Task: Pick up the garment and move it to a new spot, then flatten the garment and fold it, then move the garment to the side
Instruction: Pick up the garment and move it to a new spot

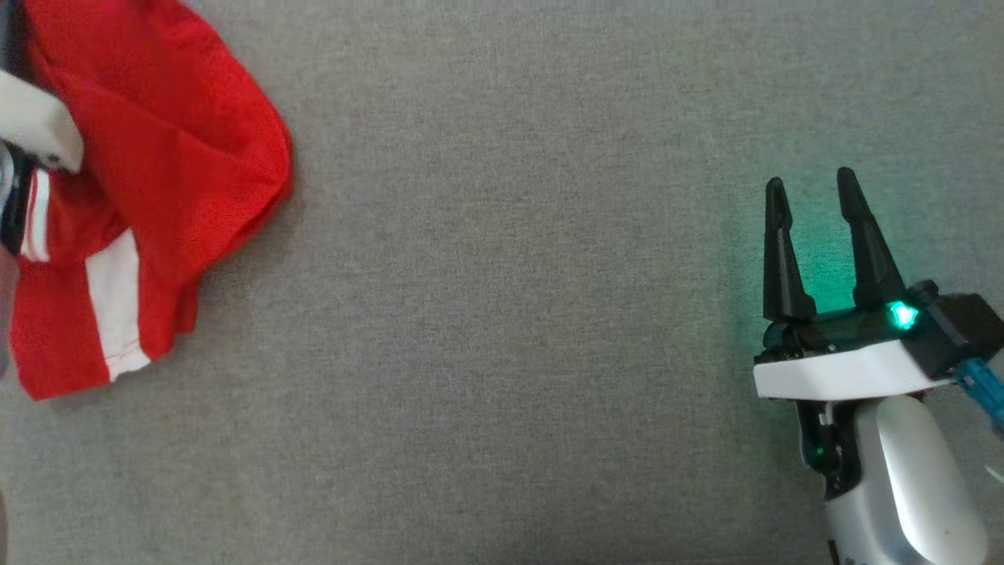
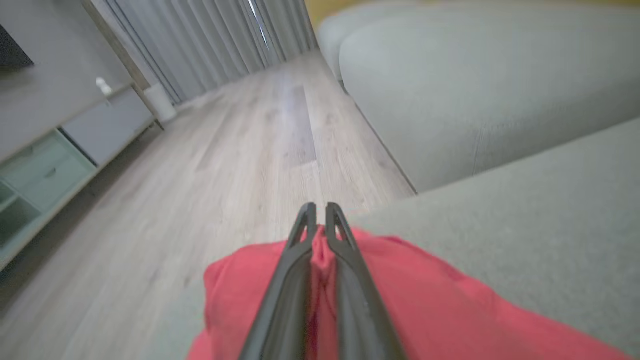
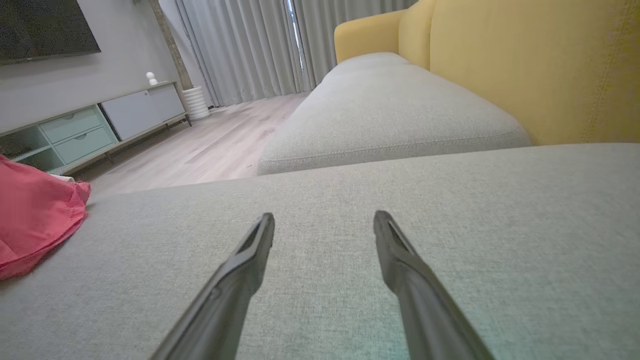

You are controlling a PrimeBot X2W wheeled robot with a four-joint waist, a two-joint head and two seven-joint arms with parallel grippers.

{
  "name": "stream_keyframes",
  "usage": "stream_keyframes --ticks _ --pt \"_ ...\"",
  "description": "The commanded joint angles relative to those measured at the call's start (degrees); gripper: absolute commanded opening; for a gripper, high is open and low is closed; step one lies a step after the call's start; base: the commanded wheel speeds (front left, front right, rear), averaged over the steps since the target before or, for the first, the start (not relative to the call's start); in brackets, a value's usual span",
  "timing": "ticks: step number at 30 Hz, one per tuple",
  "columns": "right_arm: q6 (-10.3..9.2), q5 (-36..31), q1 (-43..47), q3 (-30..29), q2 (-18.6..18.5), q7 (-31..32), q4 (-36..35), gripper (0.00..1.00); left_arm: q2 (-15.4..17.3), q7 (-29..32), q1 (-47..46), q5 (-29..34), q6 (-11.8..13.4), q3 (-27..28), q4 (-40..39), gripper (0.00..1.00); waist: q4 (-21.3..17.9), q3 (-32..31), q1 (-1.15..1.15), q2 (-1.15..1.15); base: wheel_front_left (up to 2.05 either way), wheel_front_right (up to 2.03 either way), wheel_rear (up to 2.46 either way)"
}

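One red mesh garment (image 1: pixel 180 157), crumpled and showing two white stripes, lies at the left edge of a grey woven sofa cushion (image 1: pixel 510 329), partly cut off by the frame. The left gripper (image 2: pixel 321 210) has its two dark tapered fingers pressed together on a pinched fold of the fabric. The right gripper (image 1: pixel 810 182) hovers well apart, fingers spread over bare cushion.

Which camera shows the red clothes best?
The head view: the red garment lies bunched, white stripes visible. The left wrist view shows a fold pinched in the left claw; the right wrist view catches one edge.
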Motion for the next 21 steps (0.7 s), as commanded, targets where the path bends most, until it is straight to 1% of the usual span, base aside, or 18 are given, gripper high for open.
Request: stream_keyframes --ticks 1,4,9,13,17,21 --pt "-0.04 0.57 -0.44 1.55 -0.29 -0.37 -1.32 1.0 3.59 -1.73 -3.51 0.33 1.06 2.27 -2.17 0.0 0.16 -1.81 0.0 0.0 0.0 0.0 0.0" --pt "-0.04 0.82 -0.17 1.55 -0.29 -0.37 -0.93 1.0 3.47 -2.85 -4.18 0.63 1.37 2.5 -4.08 0.0 0.29 -3.41 0.0 0.0 0.0 0.0 0.0" --pt "-0.04 1.82 0.81 1.94 -0.29 -0.37 -0.05 1.0 2.59 -3.42 -3.42 1.27 1.64 2.69 -12.37 0.0 0.37 -7.83 0.0 0.0 0.0 0.0 0.0" --pt "-0.04 2.84 1.39 2.62 -0.29 -0.37 0.91 1.0 1.76 -3.22 -0.71 1.6 1.41 1.2 -17.81 0.0 -0.12 -10.76 0.0 0.0 0.0 0.0 0.0" --pt "-0.04 3.91 1.54 3.39 -0.29 -0.37 1.24 1.0 0.78 -0.69 2.13 1.5 1.7 -0.43 -23.57 0.0 -1.31 -12.67 0.0 0.0 0.0 0.0 0.0" --pt "-0.04 5.05 1.63 3.83 -0.29 -0.37 1.28 1.0 -1.43 2.93 5.24 0.43 2.46 -1.94 -30.59 0.0 -2.85 -13.86 0.0 0.0 0.0 0.0 0.0"
